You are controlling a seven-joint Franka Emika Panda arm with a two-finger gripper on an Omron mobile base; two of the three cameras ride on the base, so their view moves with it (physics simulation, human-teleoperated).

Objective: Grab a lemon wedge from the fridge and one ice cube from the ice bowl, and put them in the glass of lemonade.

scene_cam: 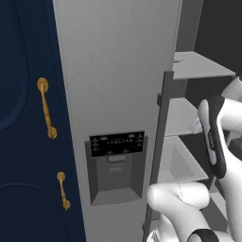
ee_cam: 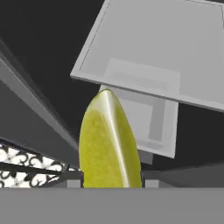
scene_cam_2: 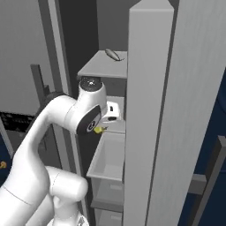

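Observation:
The fridge (scene_cam: 118, 71) stands with its right door (scene_cam_2: 150, 110) swung open and my arm reaching into the compartment. The lemon wedge (ee_cam: 109, 144), bright yellow and curved, looms close in the hand view, standing up between the fingertips of my gripper (ee_cam: 111, 183). From the right base view the wedge (scene_cam_2: 99, 129) is a small yellow bit under the hand, level with the middle shelf (scene_cam_2: 115, 126). The gripper is shut on it. The ice bowl and the glass of lemonade are out of view.
A grey oval item (scene_cam_2: 113, 54) lies on the upper shelf (scene_cam: 198, 66). A grey drawer bin (scene_cam_2: 110, 159) sits below the hand. Navy cabinets with brass handles (scene_cam: 46, 113) flank the fridge on the left. The open door stands close on the right.

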